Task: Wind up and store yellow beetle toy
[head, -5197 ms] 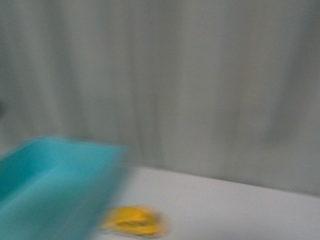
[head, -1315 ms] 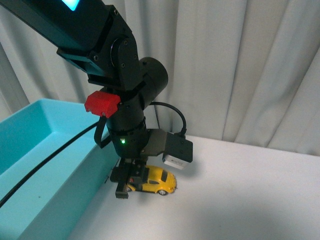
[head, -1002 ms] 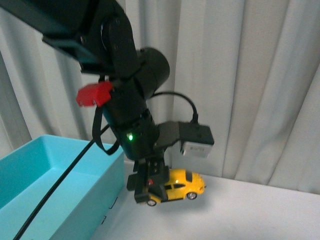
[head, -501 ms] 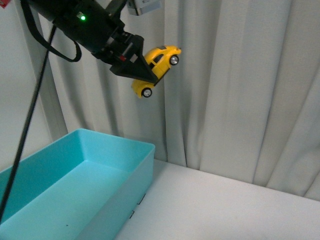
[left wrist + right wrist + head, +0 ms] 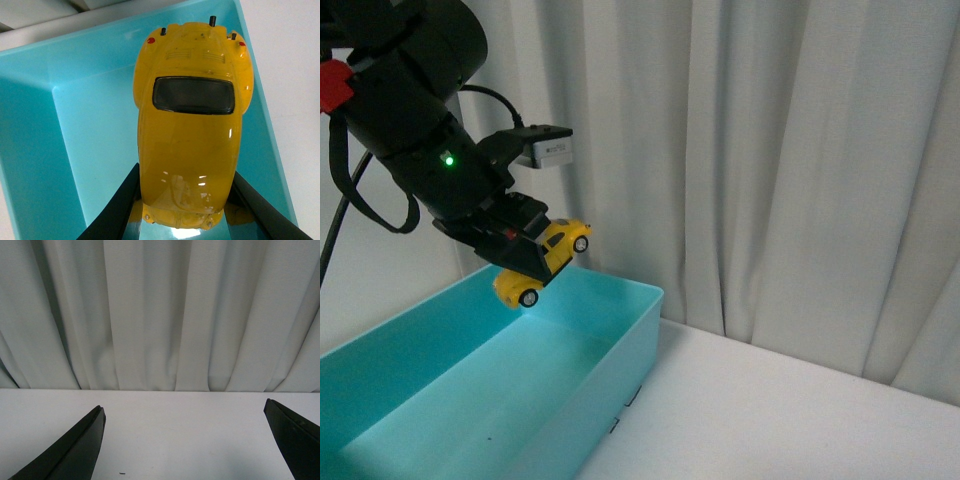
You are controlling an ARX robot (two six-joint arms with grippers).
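Clutching yellow beetle toy [image 5: 190, 150] over bin [image 5: 638, 332]: left hand [image 5: 528, 263]

pale pleated curtain [image 5: 800, 160] behind white tabletop [image 5: 770, 420].

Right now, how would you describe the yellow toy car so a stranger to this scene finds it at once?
Find the big turquoise bin on the white table. Above its open inside, the left gripper holds the yellow beetle toy in the air, tilted. It is the only yellow thing: glossy, rounded, dark windows, black wheels.
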